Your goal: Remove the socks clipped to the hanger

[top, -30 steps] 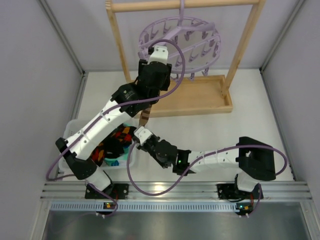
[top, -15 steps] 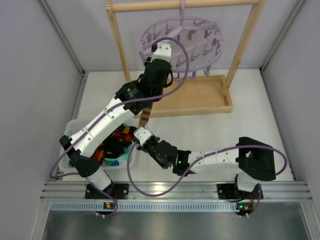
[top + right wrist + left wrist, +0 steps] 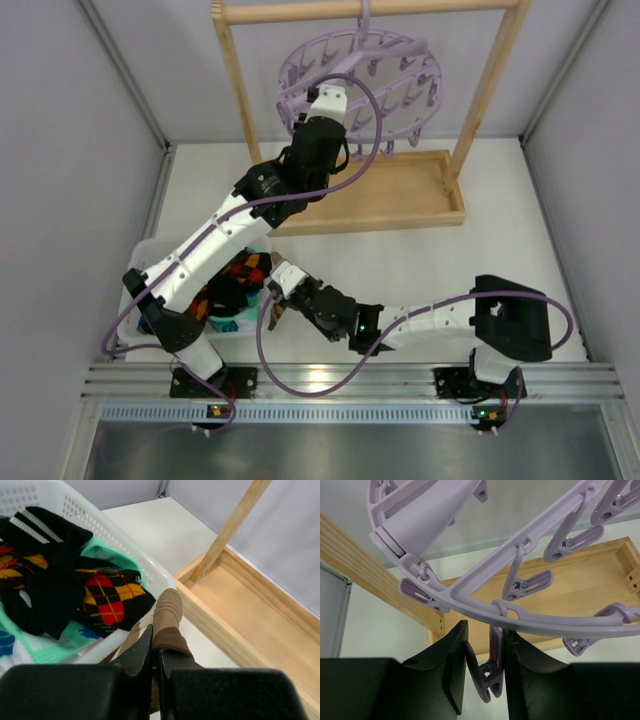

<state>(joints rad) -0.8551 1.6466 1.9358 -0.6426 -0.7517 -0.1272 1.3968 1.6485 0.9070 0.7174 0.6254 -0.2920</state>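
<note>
The lilac hanger (image 3: 400, 60) hangs from the wooden rail, its ring (image 3: 545, 622) crossing the left wrist view. My left gripper (image 3: 328, 102) is up under the ring's left side, and its jaws (image 3: 484, 645) press both levers of one dangling clip peg (image 3: 490, 675). I see no sock in that peg. My right gripper (image 3: 275, 300) is shut (image 3: 155, 645) on a brown-striped sock (image 3: 167, 615), held beside the right rim of the white basket (image 3: 125, 545). Other socks lie in the basket: a black one with red and yellow diamonds (image 3: 107, 592) and a mint-green one (image 3: 60, 645).
The wooden frame's tray base (image 3: 400, 195) sits at the back of the table, with uprights on both sides and the rail (image 3: 370, 10) on top. The basket (image 3: 140, 255) stands at the near left, under the left arm. Grey walls close in both sides.
My left gripper stayed up at the hanger's ring and closed onto a clip peg. The right gripper held the brown sock as it came nearer and lower beside the basket.
</note>
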